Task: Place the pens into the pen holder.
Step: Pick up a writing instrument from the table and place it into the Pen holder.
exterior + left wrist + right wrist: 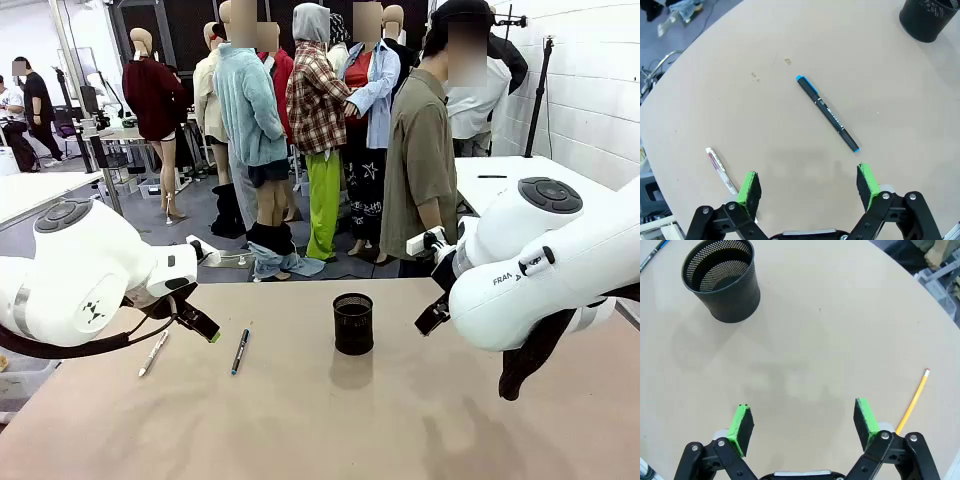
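Observation:
A black mesh pen holder (353, 323) stands upright near the table's middle; it also appears in the left wrist view (931, 17) and in the right wrist view (722, 280). Two pens lie flat left of it: a dark pen with blue ends (240, 351) (827, 113) and a white pen (153, 353) (721, 170). My left gripper (807, 185) hovers open above the table between them, holding nothing. A yellow pencil (912, 402) lies beside my right gripper (802, 422), which is open and empty over bare table. In the front view the left gripper (205, 328) hangs just above the two pens.
A person in an olive shirt (420, 160) stands at the far edge of the table, behind the holder. The round tan tabletop (330, 420) has free room at the front. The bulky right arm (540, 260) sits over the table's right side.

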You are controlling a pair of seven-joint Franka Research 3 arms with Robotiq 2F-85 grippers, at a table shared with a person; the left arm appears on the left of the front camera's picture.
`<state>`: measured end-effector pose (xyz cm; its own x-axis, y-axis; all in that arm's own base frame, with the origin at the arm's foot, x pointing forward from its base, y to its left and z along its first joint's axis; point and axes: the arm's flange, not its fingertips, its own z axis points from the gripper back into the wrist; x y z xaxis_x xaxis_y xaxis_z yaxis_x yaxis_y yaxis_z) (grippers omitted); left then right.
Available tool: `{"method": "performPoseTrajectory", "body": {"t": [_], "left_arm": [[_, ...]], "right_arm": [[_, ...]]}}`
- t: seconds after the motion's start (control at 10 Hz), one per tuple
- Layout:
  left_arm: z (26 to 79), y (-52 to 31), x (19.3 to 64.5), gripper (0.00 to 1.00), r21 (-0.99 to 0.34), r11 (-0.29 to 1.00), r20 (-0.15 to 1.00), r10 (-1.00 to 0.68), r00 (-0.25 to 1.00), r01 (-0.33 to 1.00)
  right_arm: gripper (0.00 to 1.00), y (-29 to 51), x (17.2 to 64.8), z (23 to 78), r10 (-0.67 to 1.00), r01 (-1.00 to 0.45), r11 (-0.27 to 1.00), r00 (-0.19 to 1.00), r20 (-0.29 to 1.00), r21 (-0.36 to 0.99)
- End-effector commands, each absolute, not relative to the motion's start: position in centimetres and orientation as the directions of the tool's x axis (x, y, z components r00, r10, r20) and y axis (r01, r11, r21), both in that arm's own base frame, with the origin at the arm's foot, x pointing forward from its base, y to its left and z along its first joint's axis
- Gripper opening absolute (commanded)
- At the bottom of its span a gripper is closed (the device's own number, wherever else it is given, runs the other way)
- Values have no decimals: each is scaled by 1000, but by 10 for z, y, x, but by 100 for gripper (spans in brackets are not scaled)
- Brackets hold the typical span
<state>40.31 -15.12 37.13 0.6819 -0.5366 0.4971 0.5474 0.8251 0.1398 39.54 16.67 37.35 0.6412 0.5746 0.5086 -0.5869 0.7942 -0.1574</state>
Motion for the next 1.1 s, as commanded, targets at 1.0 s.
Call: {"method": "performPoseTrajectory", "body": {"t": [1.0], "left_arm": [[429,-81,377,100,226,854,613,-498,613,469]], "right_arm": [[100,65,384,427,448,-442,878,618,646,-186]]}}
